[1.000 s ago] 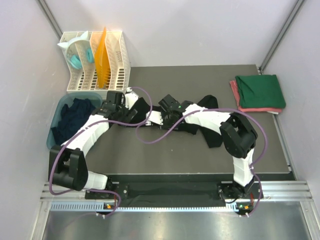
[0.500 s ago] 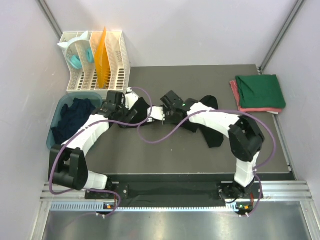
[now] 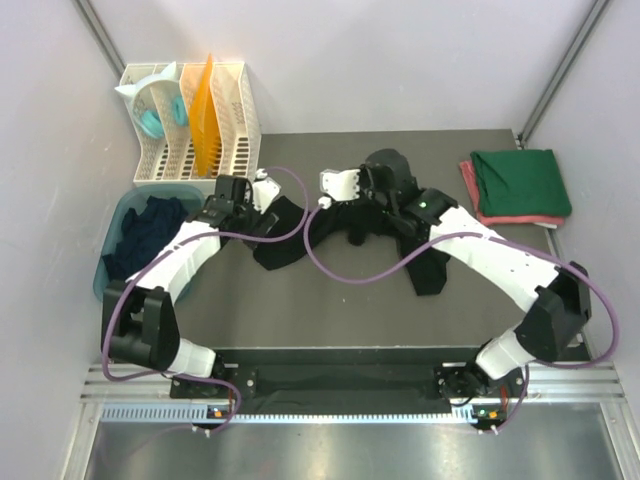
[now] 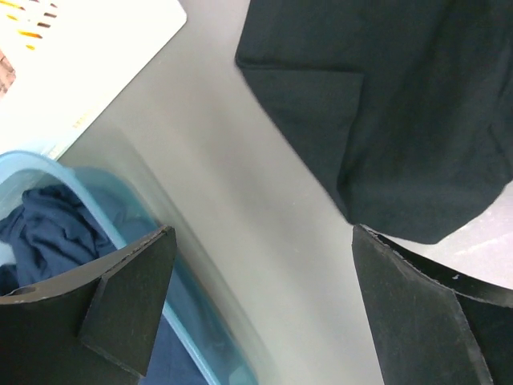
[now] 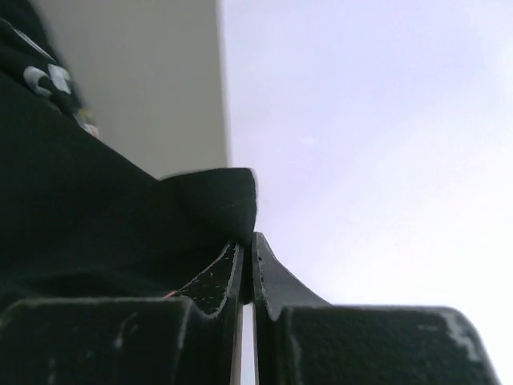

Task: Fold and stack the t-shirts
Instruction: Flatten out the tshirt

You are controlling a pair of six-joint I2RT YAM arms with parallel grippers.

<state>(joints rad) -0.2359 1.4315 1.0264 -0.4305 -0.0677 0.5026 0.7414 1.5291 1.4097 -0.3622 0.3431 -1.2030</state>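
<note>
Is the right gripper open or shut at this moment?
Shut. In the right wrist view the right gripper has its jaws together, pinching a fold of the black t-shirt.

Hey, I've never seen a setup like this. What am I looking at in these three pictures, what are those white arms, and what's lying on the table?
These are two white robot arms bolted at the near edge of a dark table. The wide picture looks down from above; the other two come from a small camera on each wrist, so each claw's own fingers show up close. Spread across the table is a black t-shirt. The right claw is shut, pinching a fold of it. The left claw is open and holds nothing, between the shirt and a teal tub with navy cloth in it. Behind the tub stands a white slotted rack. At the far right, a folded dark green t-shirt lies on a pinkish-red one.
</note>
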